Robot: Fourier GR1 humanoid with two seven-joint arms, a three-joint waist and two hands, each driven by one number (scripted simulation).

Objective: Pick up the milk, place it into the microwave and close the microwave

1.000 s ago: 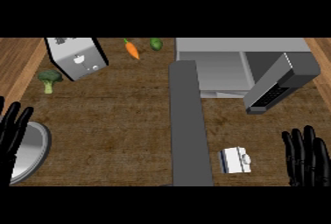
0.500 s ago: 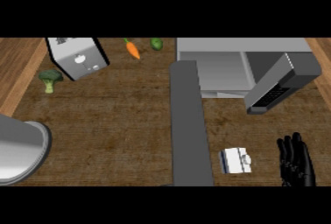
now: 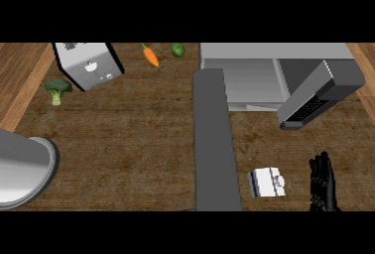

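While the milk lies on the wooden counter exactly where it lay a second ago, the right hand has drawn closer to it. That hand was farther out toward the counter's right edge a second ago, showing broad with its fingers spread; now it stands just right of the milk, turned edge-on so it looks narrow, fingers straight and together, pointing toward the microwave. A small strip of counter shows between hand and milk, so they are apart. The milk is a small white carton with a dark band on its left side, and it sits just right of the long grey bar that runs down the counter from the microwave's front left corner.

Beyond the milk stands the microwave, unchanged, its door swung open on the left and its pale cavity showing.

Left of the bar, the black left hand seen a second ago no longer shows; only a round silver metal object fills the counter's lower left edge, so whether its fingers are apart or together cannot be told. Farther off lie the broccoli, the toaster, the carrot and a small green vegetable, all where they were.
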